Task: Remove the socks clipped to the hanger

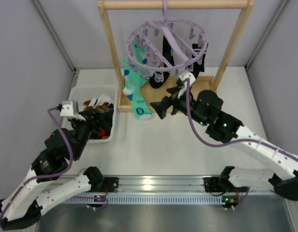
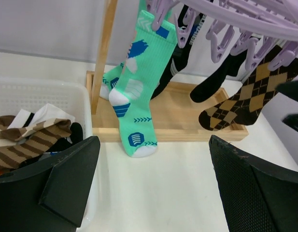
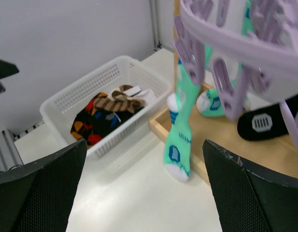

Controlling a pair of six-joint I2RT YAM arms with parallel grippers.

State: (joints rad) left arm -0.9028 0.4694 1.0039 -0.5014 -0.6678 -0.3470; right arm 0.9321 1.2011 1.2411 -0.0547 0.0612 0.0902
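The lilac ring hanger hangs by its hook from the wooden frame's top bar. Clipped to it are mint-green socks, black socks and a brown diamond-patterned sock. The mint socks and black socks hang ahead in the left wrist view, and the mint pair shows in the right wrist view. My left gripper is open and empty above the basket, short of the socks. My right gripper is open and empty just below the ring.
A white basket at the left holds striped and red-orange-black socks. The light wooden frame stands on a wooden base tray at the back. Grey walls close the sides and back.
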